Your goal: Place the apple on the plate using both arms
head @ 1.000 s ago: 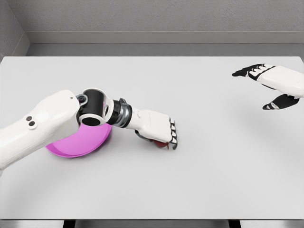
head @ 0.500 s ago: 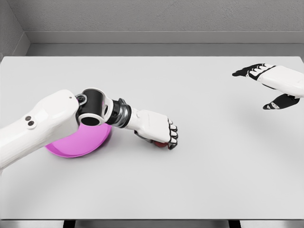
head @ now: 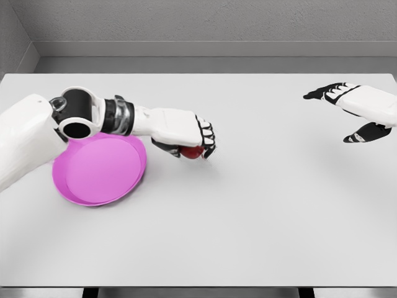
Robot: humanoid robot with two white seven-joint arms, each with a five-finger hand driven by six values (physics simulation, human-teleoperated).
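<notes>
My left hand is clenched round the small red apple, seemingly lifted off the white surface just beside the round pink plate, placing still to do.

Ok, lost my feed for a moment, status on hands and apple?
Left hand shut on apple, just right of pink plate. Right hand open at far right. Nothing between apple and plate.
</notes>
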